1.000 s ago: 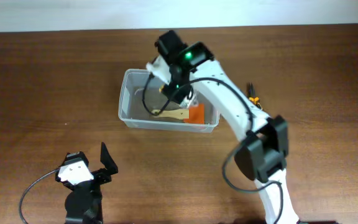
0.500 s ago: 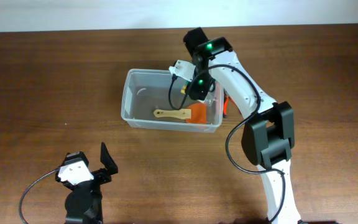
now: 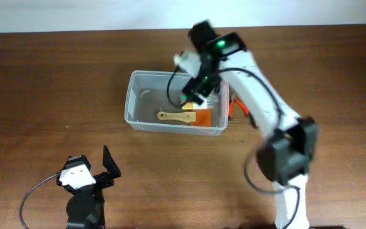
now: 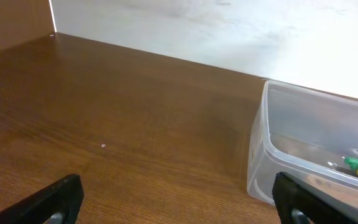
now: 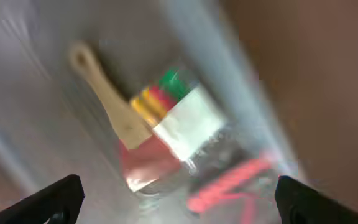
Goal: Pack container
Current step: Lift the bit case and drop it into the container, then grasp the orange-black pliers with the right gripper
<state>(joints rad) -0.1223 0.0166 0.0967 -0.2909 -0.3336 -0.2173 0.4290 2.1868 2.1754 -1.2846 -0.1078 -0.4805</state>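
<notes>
right gripper [image 3: 196, 90] is hanging over the right end of the container [image 3: 129, 108]. the brush [image 3: 173, 116] is lying inside, just below the gripper, with a small blocky bit [image 5: 173, 106] sitting beside its handle. another tool [image 3: 233, 107] is lying outside the wall, off to the gripper's right. left gripper [image 3: 94, 166] is sitting well apart, nearer the table's front.

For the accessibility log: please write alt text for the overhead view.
The right arm's end effector hangs over the right end of a clear container that holds a wooden-handled brush. The container stands on a brown wooden table. The left end effector rests well apart, near the table's front edge.
</notes>
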